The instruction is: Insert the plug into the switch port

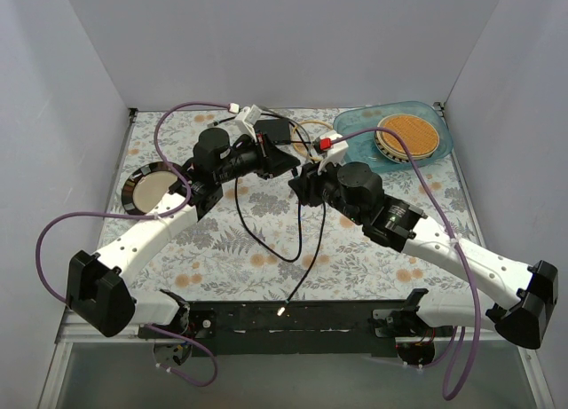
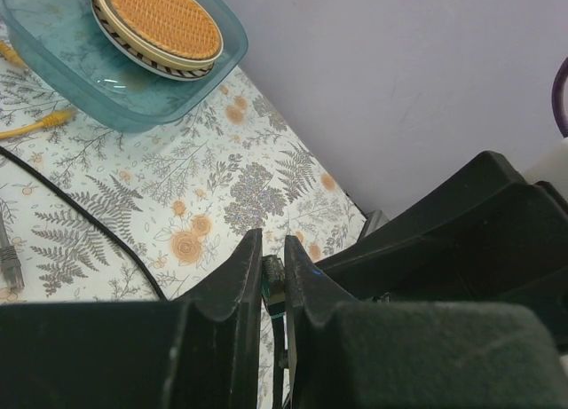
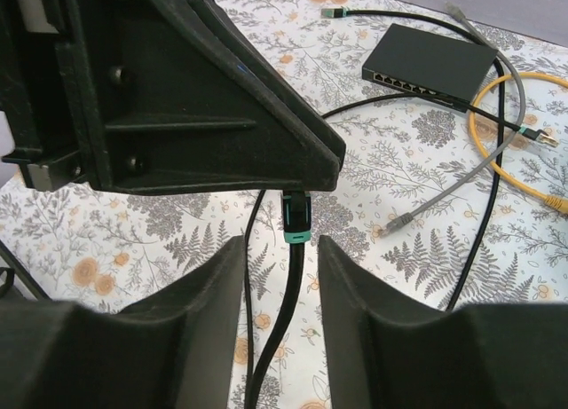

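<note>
While the left gripper (image 2: 273,249) is clamped on the plug (image 3: 296,216), fingers pressed almost together around it, the plug's teal-collared end sticks out below the fingertips and its black cable (image 3: 286,338) hangs straight down. The right gripper (image 3: 280,249) sits just beneath, fingers apart. The cable runs through the gap between them, and neither finger clearly touches it.

Ahead and to the right of the right gripper, well apart, the switch (image 3: 430,58) lies flat on the floral table (image 3: 417,249), and the switch port (image 3: 404,82) sits in the row along the face turned towards this gripper. Between gripper and switch lie a loose grey cable (image 3: 461,174) and a curve of black lead. A yellow cable (image 2: 49,120) loops just beside the box. The left gripper's bulk blocks everything to the upper left.

Beyond the left fingertips, up and to the left, a teal tray (image 2: 177,98) holds a round woven-topped dish (image 2: 164,19). The right arm's black body crowds close on their right
</note>
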